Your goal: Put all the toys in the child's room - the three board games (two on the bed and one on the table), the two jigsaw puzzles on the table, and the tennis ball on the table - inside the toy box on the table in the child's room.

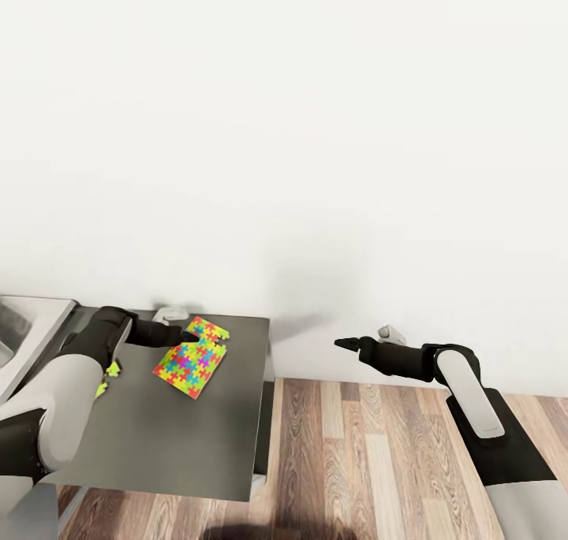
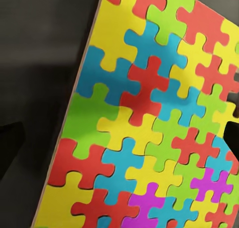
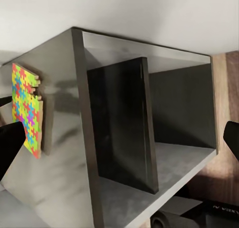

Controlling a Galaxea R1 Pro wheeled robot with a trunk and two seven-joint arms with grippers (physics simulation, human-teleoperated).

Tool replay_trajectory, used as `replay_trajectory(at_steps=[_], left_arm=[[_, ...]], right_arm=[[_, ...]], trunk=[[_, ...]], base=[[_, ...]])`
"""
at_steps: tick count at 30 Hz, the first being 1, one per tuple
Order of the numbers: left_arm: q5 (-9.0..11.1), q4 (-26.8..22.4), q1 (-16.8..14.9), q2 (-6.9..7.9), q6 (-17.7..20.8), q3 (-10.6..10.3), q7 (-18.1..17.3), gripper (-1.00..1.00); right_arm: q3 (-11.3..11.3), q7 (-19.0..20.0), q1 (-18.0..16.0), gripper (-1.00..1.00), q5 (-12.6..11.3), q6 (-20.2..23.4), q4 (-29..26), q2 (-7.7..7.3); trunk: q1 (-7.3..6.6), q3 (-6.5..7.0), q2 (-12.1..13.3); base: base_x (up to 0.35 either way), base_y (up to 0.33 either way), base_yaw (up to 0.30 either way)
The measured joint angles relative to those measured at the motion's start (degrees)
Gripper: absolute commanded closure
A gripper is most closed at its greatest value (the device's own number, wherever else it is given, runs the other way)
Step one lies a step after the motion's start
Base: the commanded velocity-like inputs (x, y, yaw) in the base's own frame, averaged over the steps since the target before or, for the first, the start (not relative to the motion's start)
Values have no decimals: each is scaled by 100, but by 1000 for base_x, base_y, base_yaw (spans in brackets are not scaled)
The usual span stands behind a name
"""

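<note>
White wall (image 1: 315, 130), wood-plank floor (image 1: 371, 461)

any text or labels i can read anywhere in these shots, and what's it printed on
Faint pale lettering on the dark robot part in the right wrist view: too small and blurred to read.
Jigsaw puzzle on the dark table: coloured pieces only, no words or numbers.
Nothing else carries readable text.

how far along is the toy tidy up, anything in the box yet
Nothing looks stowed yet. A thin multicoloured jigsaw puzzle sheet lies flat on the dark grey table top. In hand: the left gripper sits at the sheet's far edge; whether it grips is unclear. The right gripper hangs empty over the wooden floor. Left: boxing this puzzle.
</note>
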Motion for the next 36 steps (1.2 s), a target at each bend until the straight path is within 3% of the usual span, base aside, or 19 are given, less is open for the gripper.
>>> replay_trajectory(at_steps=[14,36], left_arm=[[-19,10,18,77,-249,-25,-379,-100],[-20,10,20,78,-272,-34,-406,-100]], right_arm=[[0,2,0,-100,0,0,0,0],[0,4,0,-100,-1,0,0,0]], trunk=[[0,-7,0],[0,-52,0]], base=[[0,0,0],[0,-43,0]])
